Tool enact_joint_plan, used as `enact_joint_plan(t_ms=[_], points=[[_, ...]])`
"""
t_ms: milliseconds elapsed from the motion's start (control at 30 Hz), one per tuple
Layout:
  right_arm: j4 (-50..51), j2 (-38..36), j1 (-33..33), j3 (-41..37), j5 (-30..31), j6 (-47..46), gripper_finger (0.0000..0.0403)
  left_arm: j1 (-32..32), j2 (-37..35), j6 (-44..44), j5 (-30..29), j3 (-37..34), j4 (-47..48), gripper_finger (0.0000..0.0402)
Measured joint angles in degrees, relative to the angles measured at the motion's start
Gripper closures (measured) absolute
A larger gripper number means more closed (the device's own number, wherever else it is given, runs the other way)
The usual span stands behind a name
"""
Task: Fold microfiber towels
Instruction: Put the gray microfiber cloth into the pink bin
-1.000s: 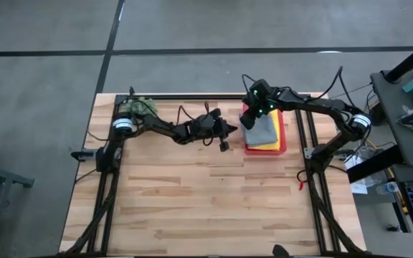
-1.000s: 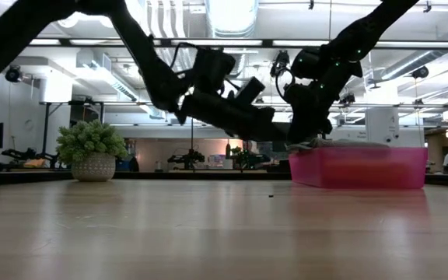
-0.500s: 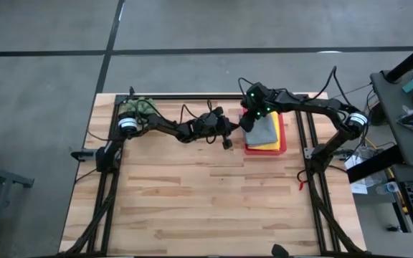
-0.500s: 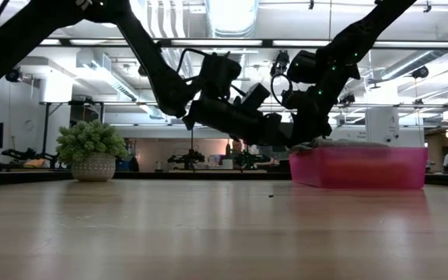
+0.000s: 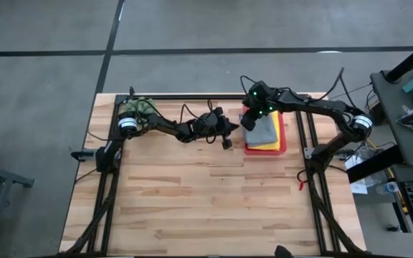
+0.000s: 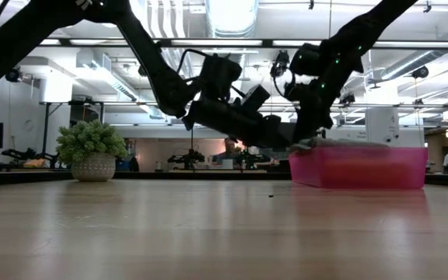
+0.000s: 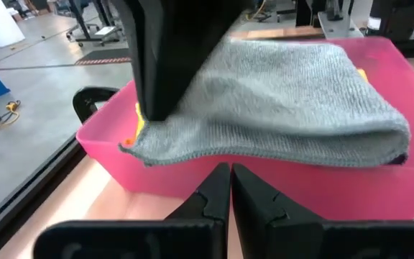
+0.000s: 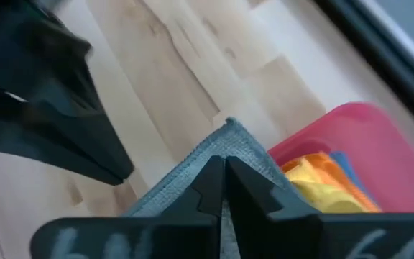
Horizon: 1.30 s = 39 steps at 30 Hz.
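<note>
A grey towel (image 5: 265,130) lies on top of a stack in the pink tray (image 5: 284,140) at the table's far right. Yellow (image 8: 309,180), orange and blue towels show under it. The grey towel's left edge (image 7: 264,155) overhangs the tray's left wall. My right gripper (image 5: 250,120) stands over the tray's left side, shut on the grey towel. My left gripper (image 7: 231,181) is shut and holds nothing. It hovers just left of the tray (image 7: 322,194), pointing at its wall. My right gripper pinches the grey towel between its two fingers at the far left corner (image 8: 228,134). That corner sticks out over the tray's left wall (image 7: 144,141). The fingers (image 7: 160,79) come from above, pointing down. The towel's other parts lie flat on the stack.
A spiky green plant in a pot (image 6: 92,152) stands at the table's far left corner, by the left arm's base. The wooden tabletop (image 5: 206,201) stretches toward the near edge. Black frame rails (image 5: 307,165) run along both sides.
My left gripper has edged toward the pink tray and now holds still just left of it. My right gripper has stayed over the grey towel's corner at the tray's left wall.
</note>
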<state>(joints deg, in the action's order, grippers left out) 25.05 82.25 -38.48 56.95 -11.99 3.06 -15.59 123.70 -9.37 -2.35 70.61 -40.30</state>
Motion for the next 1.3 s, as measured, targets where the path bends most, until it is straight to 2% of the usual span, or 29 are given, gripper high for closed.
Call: enact_joint_plan(t_ms=[500, 767, 1200, 1300], points=[[-2.6, -8.0, 1.5, 0.0, 0.1, -1.7, 0.0394, -1.7, 0.0, 0.0, -0.1, 0.8, 0.3, 0.0402], [-6.3, -5.3, 2.1, 0.0, 2.6, -1.5, 0.0394, -4.1, 0.0, 0.0, 1.2, 1.9, 0.2, 0.0402], [-8.8, 0.4, 2.5, 0.0, 3.3, 0.2, 0.0394, -3.1, 0.0, 0.2, 1.8, 1.8, 0.3, 0.0402], [-9.2, 0.7, 2.5, 0.0, 5.1, 0.7, 0.0394, -2.6, 0.0, 1.1, 2.1, 1.7, 0.3, 0.0402]])
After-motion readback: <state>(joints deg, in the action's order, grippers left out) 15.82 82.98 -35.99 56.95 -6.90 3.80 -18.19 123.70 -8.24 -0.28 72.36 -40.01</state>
